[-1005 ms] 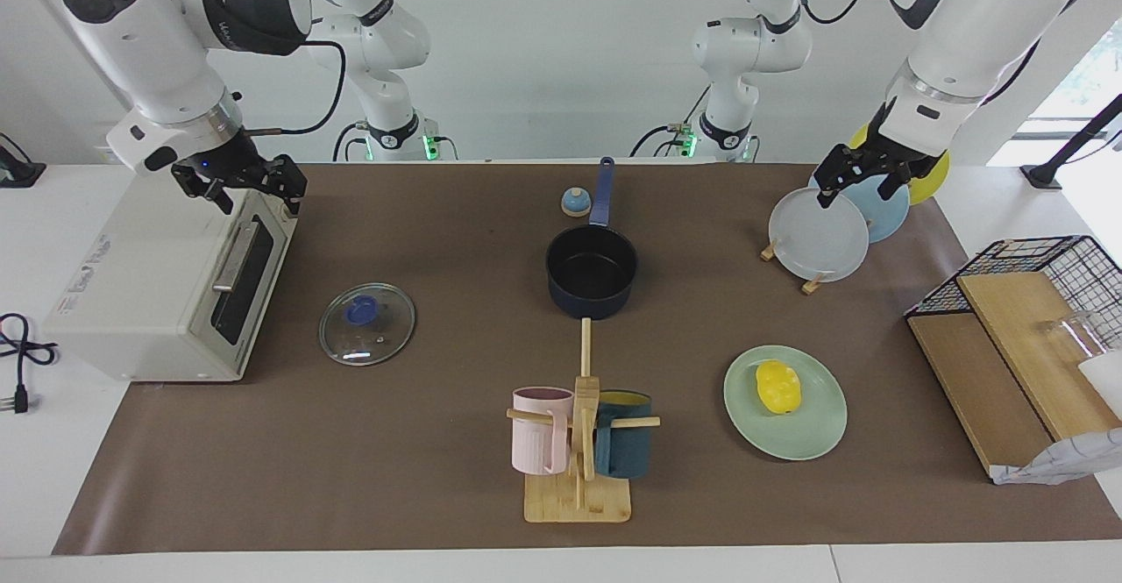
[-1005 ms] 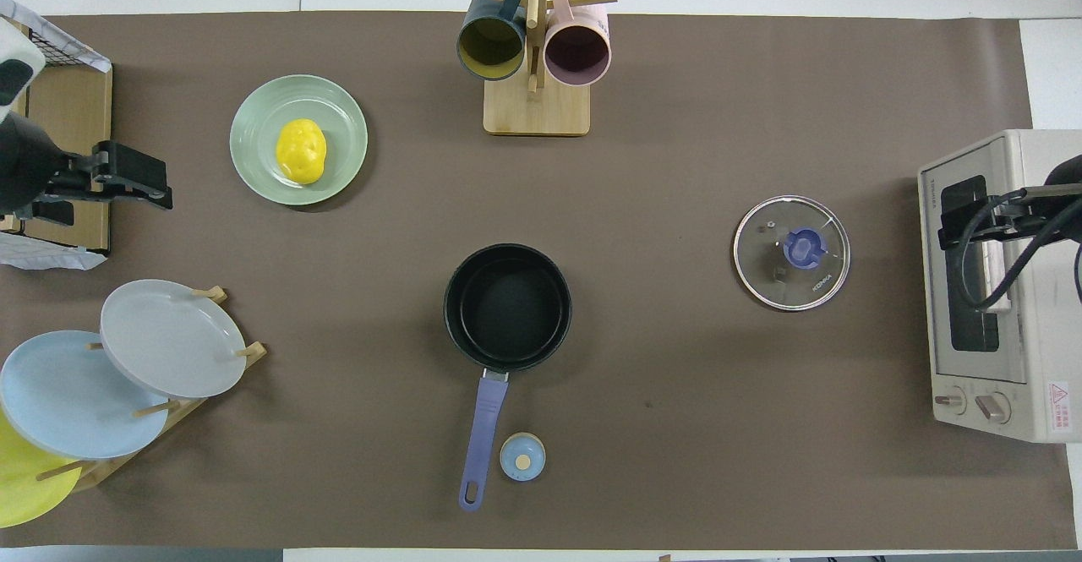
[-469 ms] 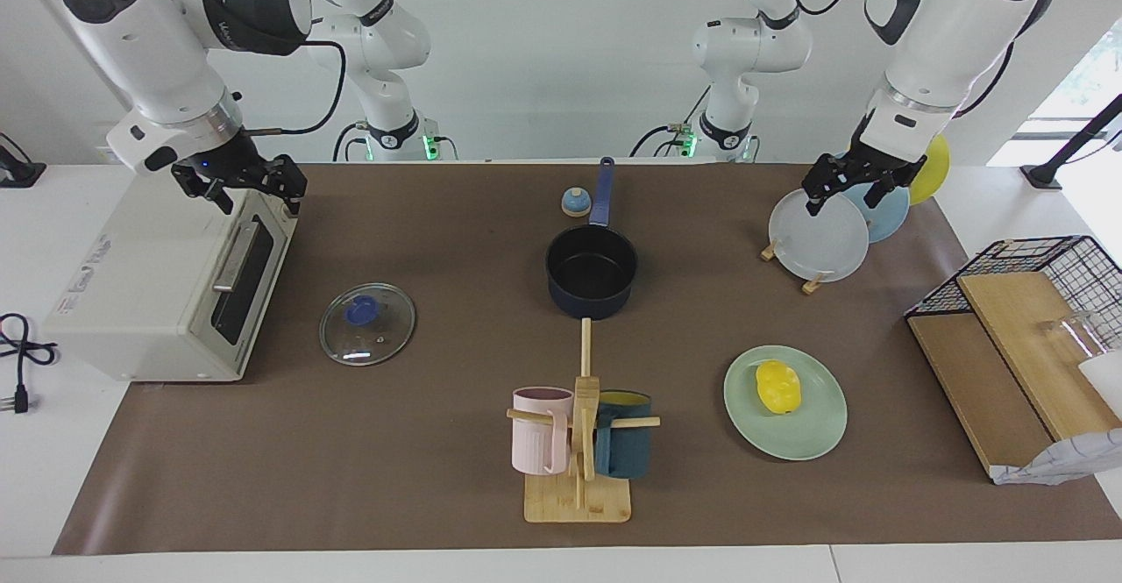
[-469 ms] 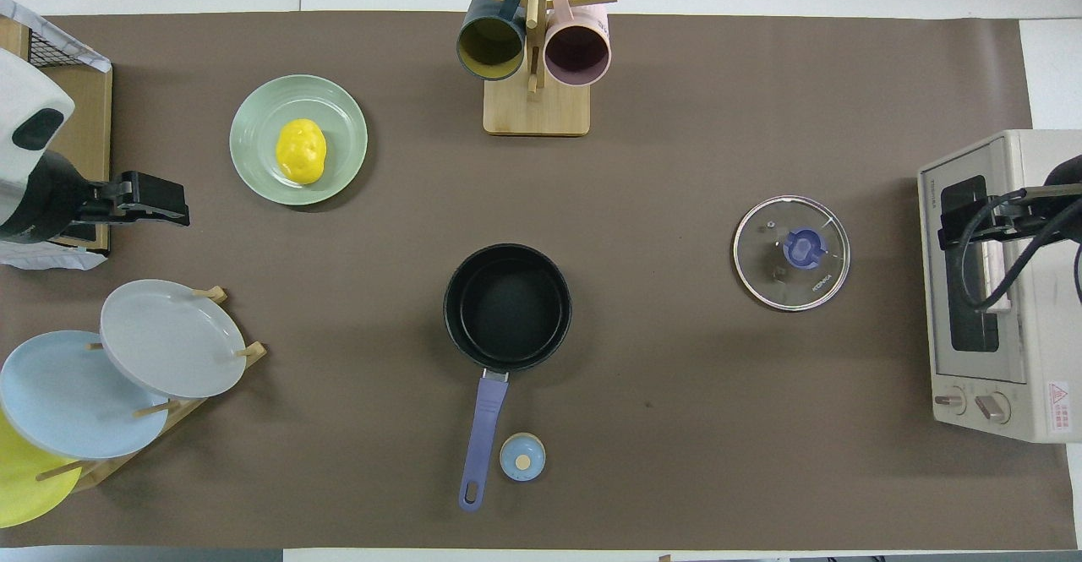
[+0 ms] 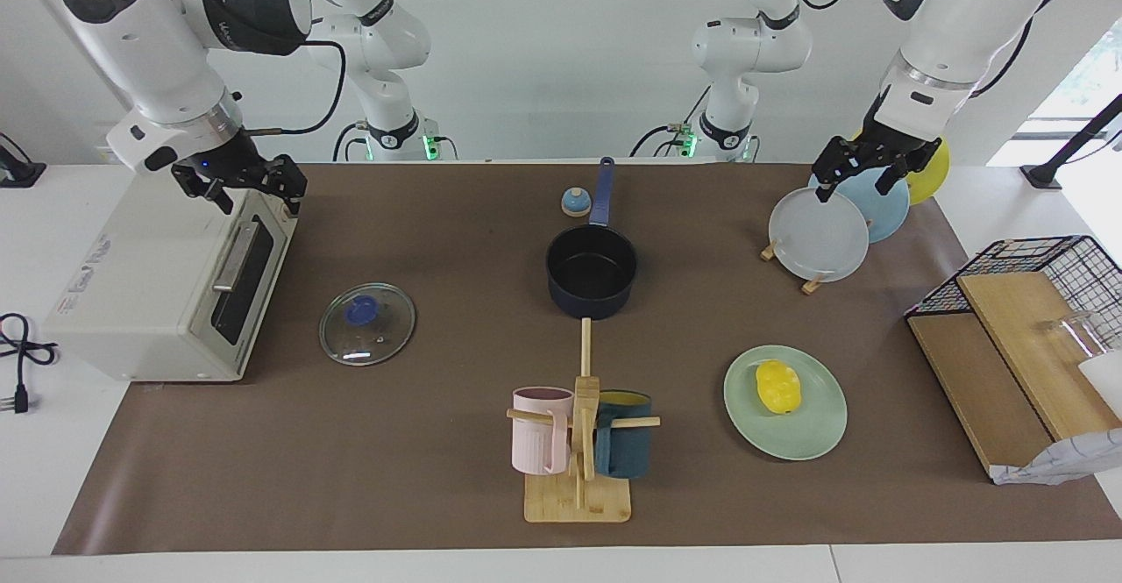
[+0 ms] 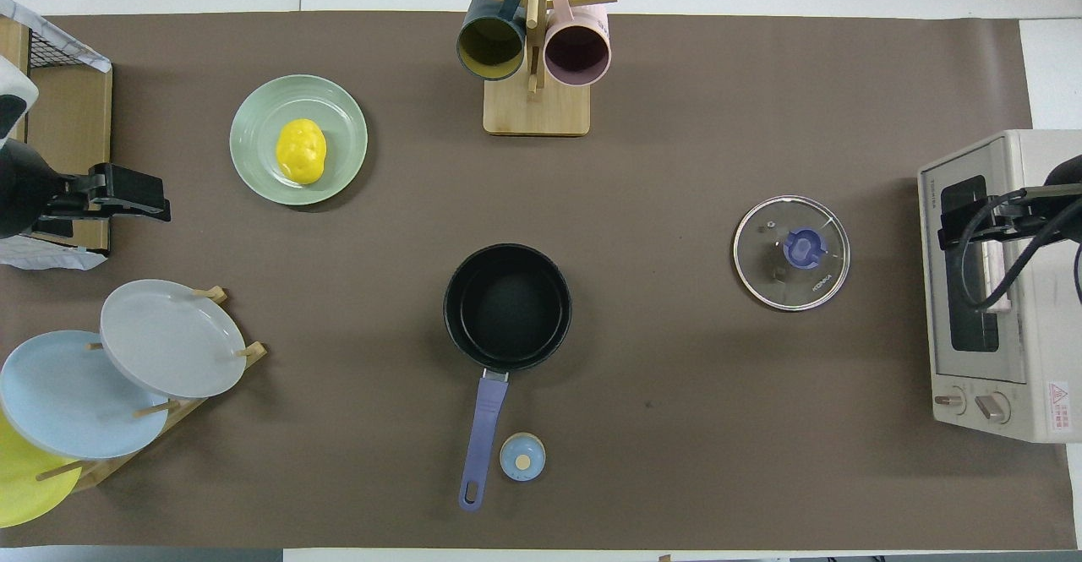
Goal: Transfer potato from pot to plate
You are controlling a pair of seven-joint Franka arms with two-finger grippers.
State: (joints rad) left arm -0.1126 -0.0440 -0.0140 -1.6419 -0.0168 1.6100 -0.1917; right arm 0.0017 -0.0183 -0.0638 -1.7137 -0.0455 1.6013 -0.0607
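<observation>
Potato on the mint plate, pot empty, both grippers raised with fingers spread and holding nothing.

The potato lies on the pale green plate, at the left arm's end of the table and well apart from either gripper's fingers. The pot sits mid-table with its black inside bare and its blue handle pointing toward the robots, far from both sets of fingers. The left gripper hangs near the plate rack, its open fingertips clear of the potato. The right gripper hovers over the toaster oven, fingers wide, with the glass lid on the mat between those fingers and the pot.
</observation>
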